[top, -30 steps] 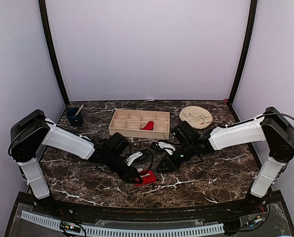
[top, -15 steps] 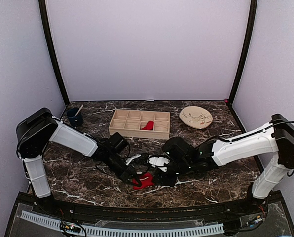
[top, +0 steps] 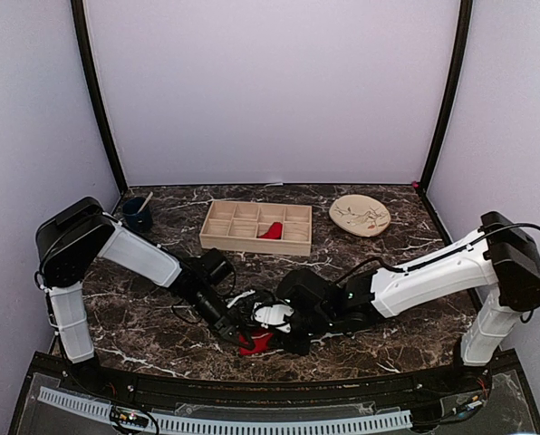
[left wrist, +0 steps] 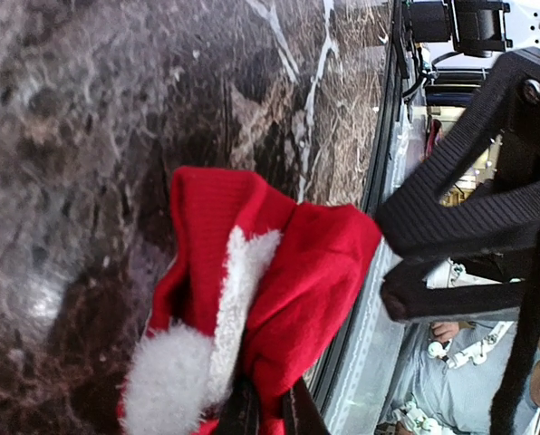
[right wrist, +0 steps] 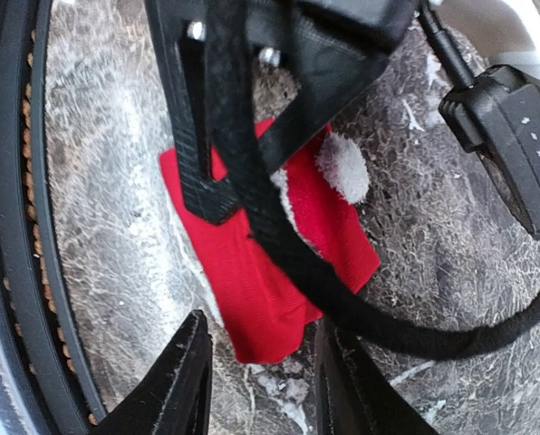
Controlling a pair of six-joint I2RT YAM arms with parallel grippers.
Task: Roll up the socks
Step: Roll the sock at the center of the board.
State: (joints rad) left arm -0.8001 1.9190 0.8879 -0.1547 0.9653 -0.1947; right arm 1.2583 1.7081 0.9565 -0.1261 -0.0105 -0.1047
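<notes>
At the near edge of the dark marble table (top: 388, 317), the left gripper (left wrist: 268, 412) pinches a red knit sock with white fluffy trim (left wrist: 288, 272) while the right gripper (right wrist: 263, 328) stands parted over its end.

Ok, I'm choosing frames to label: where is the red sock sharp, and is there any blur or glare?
Left wrist: red sock sharp, marble table behind soft, with a pale glare patch. Right wrist: sock crisp but crossed by a black cable. Top external: even light, sock small and mostly hidden.
</notes>
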